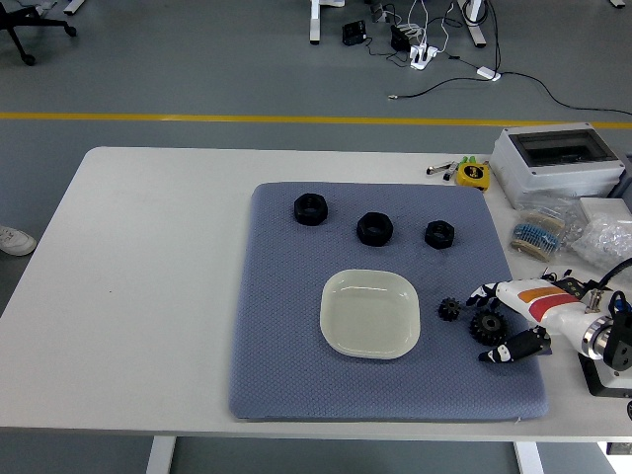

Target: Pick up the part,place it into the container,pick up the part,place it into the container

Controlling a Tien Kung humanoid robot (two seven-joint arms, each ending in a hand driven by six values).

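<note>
Grey flooring with a yellow line runs behind our white table (pixel 148 296), where a blue-grey mat (pixel 286 365) carries a pale square container (pixel 370 313) near its middle and three black nuts (pixel 374 227) in a row toward the far edge. Our right hand (pixel 513 316) reaches in from the right edge, fingers spread around the larger black gear (pixel 486 325) without closing on it; we see several fingers beyond it and the thumb on its near side. A smaller gear (pixel 449 310) lies between that part and the container, just beside the dish's right rim
</note>
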